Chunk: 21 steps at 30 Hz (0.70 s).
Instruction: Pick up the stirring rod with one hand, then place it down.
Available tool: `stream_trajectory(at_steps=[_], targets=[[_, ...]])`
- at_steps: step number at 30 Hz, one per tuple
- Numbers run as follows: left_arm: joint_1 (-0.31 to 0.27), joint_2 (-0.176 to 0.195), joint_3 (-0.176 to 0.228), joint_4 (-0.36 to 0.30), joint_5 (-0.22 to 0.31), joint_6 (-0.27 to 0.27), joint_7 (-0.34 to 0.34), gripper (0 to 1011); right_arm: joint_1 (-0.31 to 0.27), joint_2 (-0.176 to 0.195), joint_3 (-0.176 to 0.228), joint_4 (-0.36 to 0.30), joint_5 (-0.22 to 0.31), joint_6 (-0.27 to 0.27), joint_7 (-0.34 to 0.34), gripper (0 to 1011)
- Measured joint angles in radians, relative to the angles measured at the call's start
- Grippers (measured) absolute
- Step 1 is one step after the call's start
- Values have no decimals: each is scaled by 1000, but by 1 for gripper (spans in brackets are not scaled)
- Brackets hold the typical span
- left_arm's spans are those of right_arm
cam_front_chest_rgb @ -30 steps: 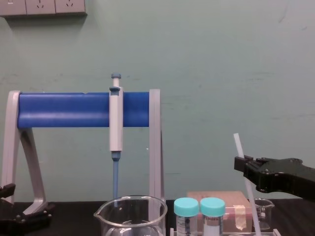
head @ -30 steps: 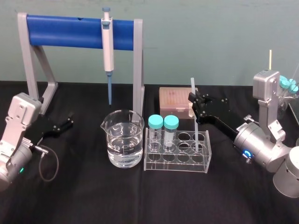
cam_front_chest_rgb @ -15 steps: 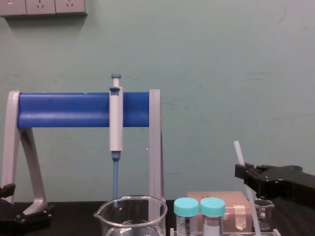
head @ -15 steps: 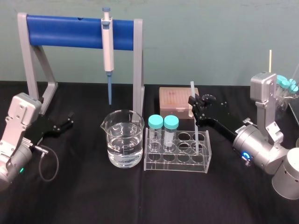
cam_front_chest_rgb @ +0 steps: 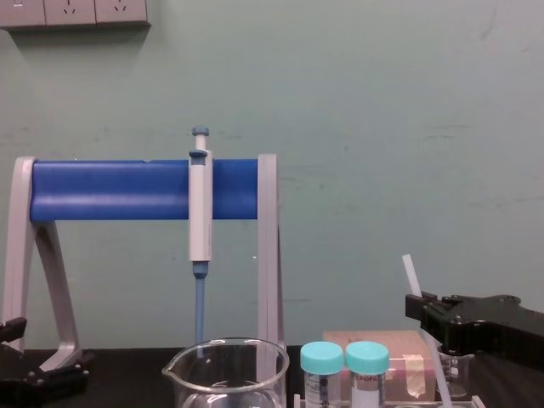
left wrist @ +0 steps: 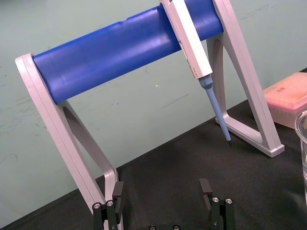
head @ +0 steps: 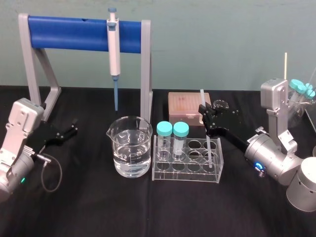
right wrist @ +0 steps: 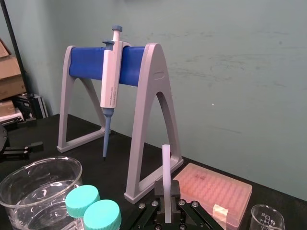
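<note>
The right gripper [head: 204, 111] reaches in from the right, above the right end of the rack [head: 185, 176]. Its jaws are closed tight on the rod [head: 202, 98], with only the rod's own thickness between them. The grip sits on the rod's upper part, and a short length stands out above the jaws. Below them the rod runs down into the rack's rightmost column of holes. I cannot tell which hole it is in, or whether its tip touches the bottom. The rod is nearly upright, its top leaning a little toward the left. The gripper touches nothing but the rod.

Two teal-capped tubes [head: 172, 130] stand in the rack's left end, well apart from the rod. A beaker [head: 130, 146] of clear liquid sits just left of the rack, and a pink box [head: 183, 106] lies behind it. The pipette [head: 114, 47] hangs on the blue-barred stand [head: 69, 26] at the back.

The left gripper [head: 69, 131] rests low at the table's left, near the stand's left foot. Its fingers [left wrist: 118, 190] are spread wide with nothing between them.
</note>
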Motion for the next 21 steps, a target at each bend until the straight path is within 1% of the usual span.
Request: stream_trajectory(at_steps=[6,9,10,12,14,18,19,21], targets=[[0,0,0,0,0,0,0,1000,0,0,0,0,2,0,0,75],[0,0,0,0,0,0,0,1000,1,0,1,0,3,0,1,147],[0,0,0,0,0,0,0,1000,1,0,1,0,3,0,1,200],[0,0,0,0,0,0,0,1001,1,0,1,-1,3,0,1,262],[0,0,0,0,0,0,0,1000,1,0,1,-1,4,0,1,299],[0,0,0,0,0,0,0,1000,1,0,1,-1,4,0,1,427],[0,0,0,0,0,0,0,1000,1,0,1,-1,4,0,1,477],[0,0,0,0,0,0,0,1000,1,0,2,-1,5,0,1,513]])
